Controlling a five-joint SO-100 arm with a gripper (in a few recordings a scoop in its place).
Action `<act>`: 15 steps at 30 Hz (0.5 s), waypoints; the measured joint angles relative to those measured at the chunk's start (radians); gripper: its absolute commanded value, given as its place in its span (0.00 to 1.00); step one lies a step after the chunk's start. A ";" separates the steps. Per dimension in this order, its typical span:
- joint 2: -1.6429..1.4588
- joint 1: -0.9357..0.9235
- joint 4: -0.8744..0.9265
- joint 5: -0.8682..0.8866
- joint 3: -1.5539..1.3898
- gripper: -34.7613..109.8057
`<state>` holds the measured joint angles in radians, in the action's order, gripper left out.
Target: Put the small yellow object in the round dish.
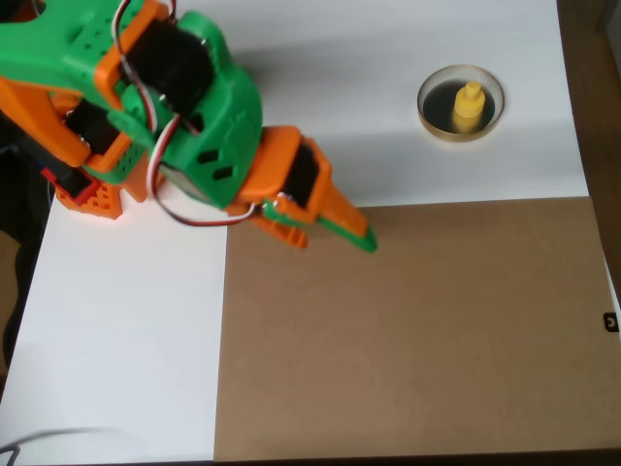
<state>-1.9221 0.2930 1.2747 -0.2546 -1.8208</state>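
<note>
One yellow piece (pixel 469 104) sits inside the dish (pixel 435 122), well apart from the partly open, empty gripper (pixel 361 237); task apparently complete.

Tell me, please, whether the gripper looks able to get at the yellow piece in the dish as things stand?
Probably yes: the small yellow object stands exposed in the round dish, and nothing lies between it and the gripper. Reach itself is unconfirmed.

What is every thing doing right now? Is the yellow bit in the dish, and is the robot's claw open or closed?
small yellow object: standing upright inside the dish, nothing holding it.
round dish: sitting flat on the white surface, holding the yellow piece.
gripper: partly open, holding nothing, over the edge of the brown board, away from the dish.
brown board: lying flat, bare.
</note>
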 measured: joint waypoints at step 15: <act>-0.201 -0.261 -0.091 0.063 -0.213 0.43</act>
<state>-2.1230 0.0322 1.1842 -0.1917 -2.0341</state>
